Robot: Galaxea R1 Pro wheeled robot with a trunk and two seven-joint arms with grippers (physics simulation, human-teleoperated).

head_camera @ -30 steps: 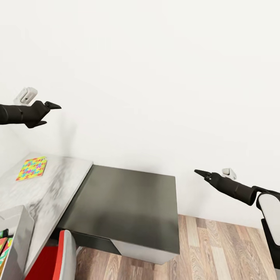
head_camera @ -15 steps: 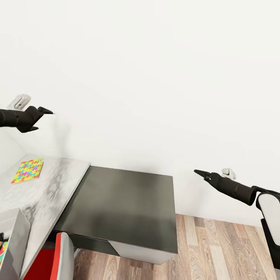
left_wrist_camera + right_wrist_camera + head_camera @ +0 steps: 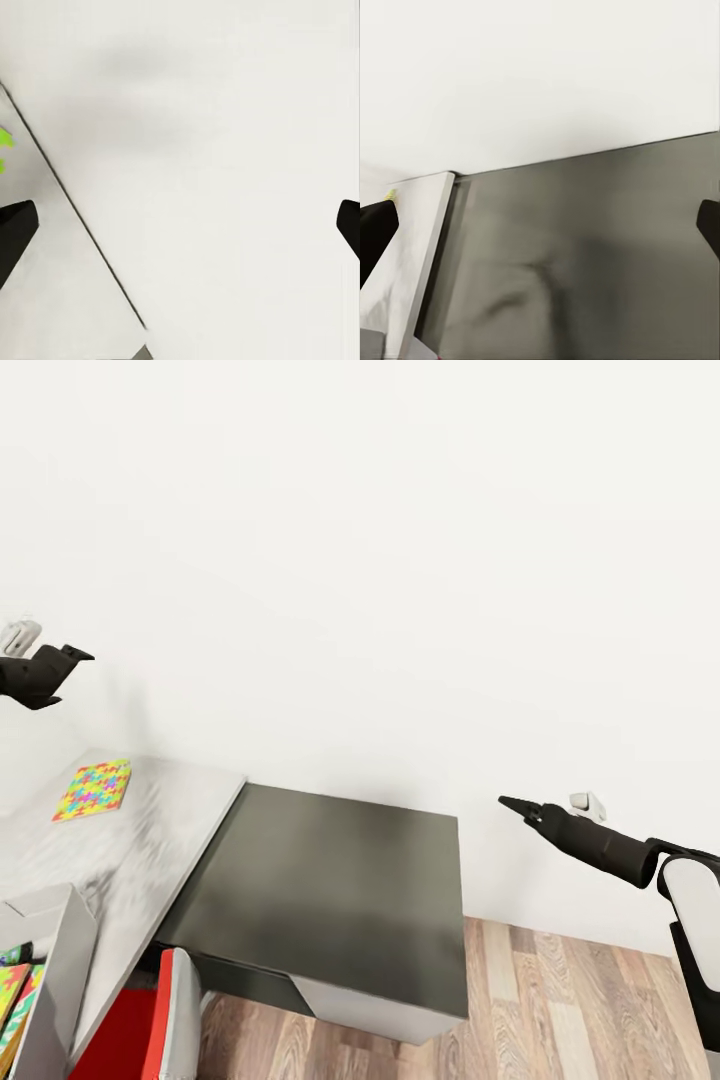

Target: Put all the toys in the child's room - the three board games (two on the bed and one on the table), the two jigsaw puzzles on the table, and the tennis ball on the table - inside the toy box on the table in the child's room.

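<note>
Swinging across the white wall (image 3: 400, 510), my head view is drifting a little against 0.5 s ago, so I am reading the small slide of the furniture as camera motion rather than anything moving on the desk. Below that wall, the dark grey side cabinet (image 3: 330, 890) is sitting flush against the table (image 3: 150, 830), whose pale top is carrying 1 jigsaw puzzle (image 3: 93, 789) lying flat near its back edge, well apart from the toy box (image 3: 55, 960) at the front corner. That box is already showing coloured flat items inside, though I cannot tell which ones. A red chair (image 3: 120, 1030) is tucked just beside the box wall. What is really changing is my left gripper (image 3: 55, 670): it is pulling back toward the edge of view, high above the puzzle, with its fingers spread wide and nothing between them. My right gripper (image 3: 520, 807) is holding the same pose over the floor beside the cabinet, also spread and carrying nothing in its wrist view. I judge the puzzle is the next pick, and the left arm is the nearer one.
</note>
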